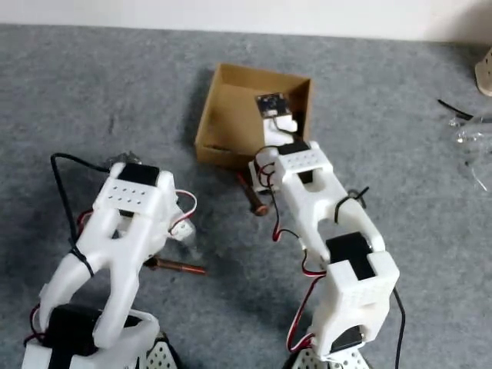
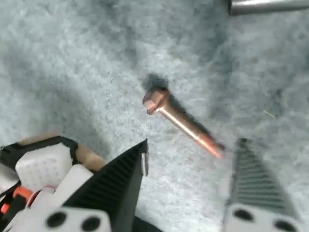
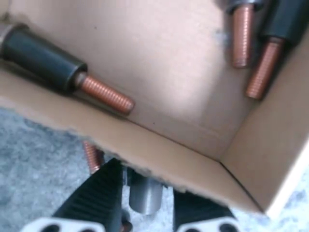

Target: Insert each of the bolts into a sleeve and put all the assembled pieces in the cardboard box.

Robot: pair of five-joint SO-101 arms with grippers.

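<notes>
Your left claw (image 2: pixel 193 145) stands apart just short of a bare bolt (image 2: pixel 181 121) lying flat on the tabletop (image 2: pixel 72 58), mid-frame. The bolt is stiff, smooth and likely to roll, so pinch it across the mid-shank. Your right claw (image 3: pixel 145 186) looks clamped on a grey sleeve (image 3: pixel 144 199) at lower frame, just outside the cardboard box (image 3: pixel 159 159), where assembled pieces (image 3: pixel 48 60) lie. Lift over that wall edge; working room lies between the arms.

We read this as a robotics lab setup: grey felt-covered bench (image 1: pixel 400 92), white 3D-printed left arm (image 1: pixel 123 223) and right arm (image 1: pixel 330 215), exposed red-and-black wiring (image 1: pixel 267 175) on both.
</notes>
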